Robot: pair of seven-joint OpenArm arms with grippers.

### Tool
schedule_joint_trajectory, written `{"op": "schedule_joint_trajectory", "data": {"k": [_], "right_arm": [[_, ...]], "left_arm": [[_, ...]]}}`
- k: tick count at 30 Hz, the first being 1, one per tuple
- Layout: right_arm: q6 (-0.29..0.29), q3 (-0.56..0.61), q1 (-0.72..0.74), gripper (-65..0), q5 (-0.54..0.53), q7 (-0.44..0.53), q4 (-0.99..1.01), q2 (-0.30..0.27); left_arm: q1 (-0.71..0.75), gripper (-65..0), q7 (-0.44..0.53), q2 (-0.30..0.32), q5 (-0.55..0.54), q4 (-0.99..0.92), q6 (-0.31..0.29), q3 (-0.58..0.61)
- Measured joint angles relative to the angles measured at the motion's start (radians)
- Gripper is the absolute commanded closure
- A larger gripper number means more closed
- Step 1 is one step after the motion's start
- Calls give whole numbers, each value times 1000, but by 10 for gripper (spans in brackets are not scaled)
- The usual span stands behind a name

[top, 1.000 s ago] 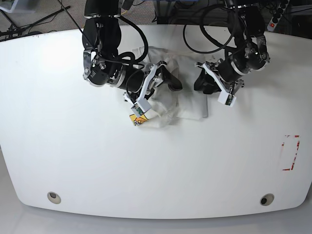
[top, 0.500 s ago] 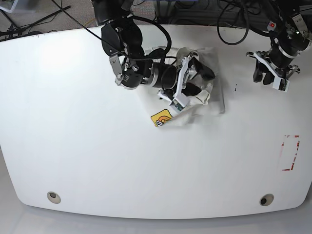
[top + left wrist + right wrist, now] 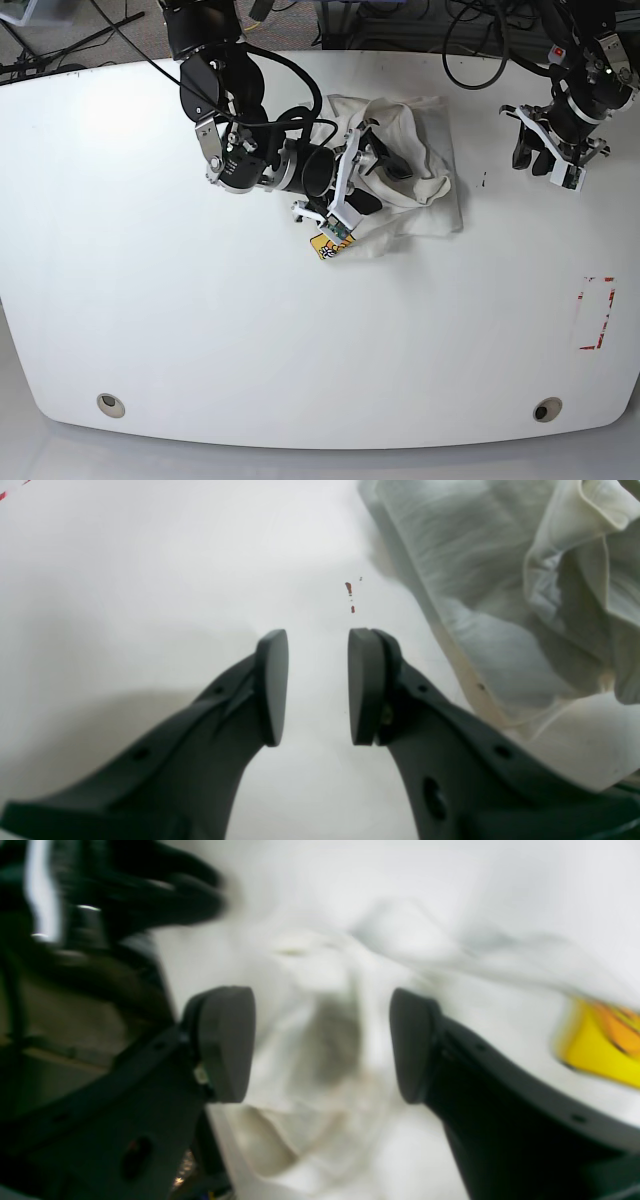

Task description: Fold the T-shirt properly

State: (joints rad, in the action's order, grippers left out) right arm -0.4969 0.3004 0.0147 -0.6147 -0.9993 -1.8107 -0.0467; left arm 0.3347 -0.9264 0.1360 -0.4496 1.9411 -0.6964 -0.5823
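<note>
T-shirt [image 3: 415, 165] bunched under open right claw [image 3: 372, 178], apart from left claw [image 3: 537, 152].

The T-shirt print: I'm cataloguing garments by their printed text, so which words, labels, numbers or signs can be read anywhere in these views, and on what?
None can be read.
T-shirt: a corner of the yellow-orange and black graphic shows in the base view, too small to read; blurred in the right wrist view.
Table: red marks near one edge and small red specks in the left wrist view form no letters.
</note>
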Motion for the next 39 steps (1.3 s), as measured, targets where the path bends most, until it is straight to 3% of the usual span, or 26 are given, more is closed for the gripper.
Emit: {"op": "schedule_joint_trajectory", "data": {"k": [6, 13, 19, 23, 28, 31, 39], "right_arm": [[-1, 76, 25, -409, 129, 60, 106, 40], [2, 150, 129, -407, 283, 214, 407, 162], [0, 152, 206, -407, 288, 226, 462, 191], [70, 150, 260, -411, 216, 230, 462, 190], [90, 148, 291, -414, 98, 234, 428, 137], [90, 149, 308, -409, 56, 232, 400, 71], [96, 137, 363, -406, 71, 233, 398, -79]], "left_arm": [[3, -182, -1, 2, 1, 0, 0, 0], [5, -182, 0, 3, 0, 0, 0, 0], [10, -182, -1, 10, 2, 0, 0, 43], [23, -182, 0, 43, 2, 0, 0, 127], [23, -182, 0, 51, 2, 3, 0, 225], [23, -182, 0, 50, 2, 14, 0, 293], [20, -182, 0, 42, 0, 24, 0, 438]]}}
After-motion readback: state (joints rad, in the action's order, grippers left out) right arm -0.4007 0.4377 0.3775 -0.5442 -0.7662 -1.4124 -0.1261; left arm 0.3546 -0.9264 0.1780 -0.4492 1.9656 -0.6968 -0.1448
